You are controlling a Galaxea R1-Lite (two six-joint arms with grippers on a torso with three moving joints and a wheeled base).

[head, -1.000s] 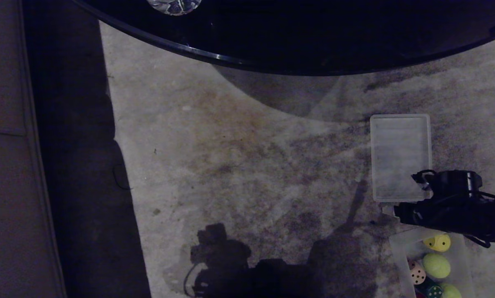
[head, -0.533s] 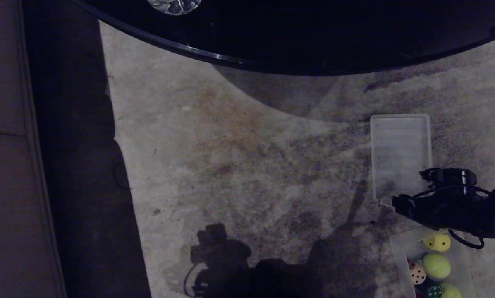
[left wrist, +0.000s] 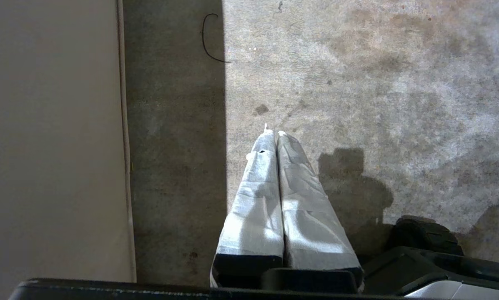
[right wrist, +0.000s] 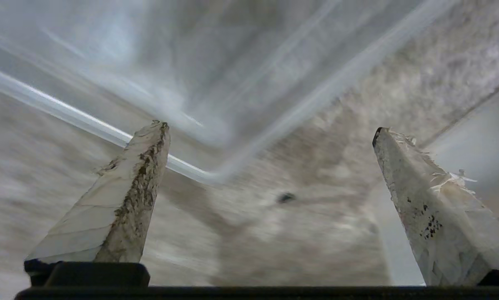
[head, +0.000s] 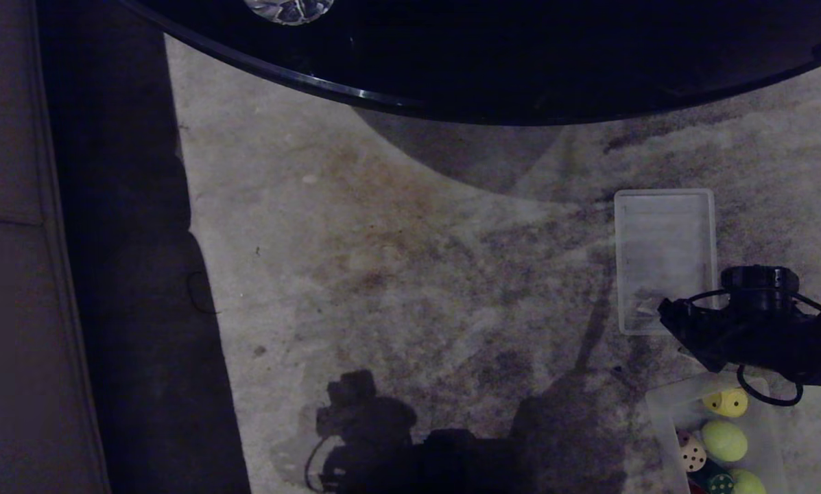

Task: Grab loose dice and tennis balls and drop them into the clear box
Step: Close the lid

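Right arm [head: 760, 336] is all black, chunky, round cap on top, thin black cable looping off at 5 o'clock. Fingers [right wrist: 120, 208] are tapered wedges wrapped in grubby, fraying white tape.

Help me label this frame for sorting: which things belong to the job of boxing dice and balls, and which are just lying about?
Belonging to the job:
- translucent plastic clear box
- yellow die, beige die, dark green die, all in it
- two fuzzy yellow-green tennis balls, also in it
- open right gripper

Lying about:
- flat ribbed translucent lid
- round black glass table
- stained grey carpet
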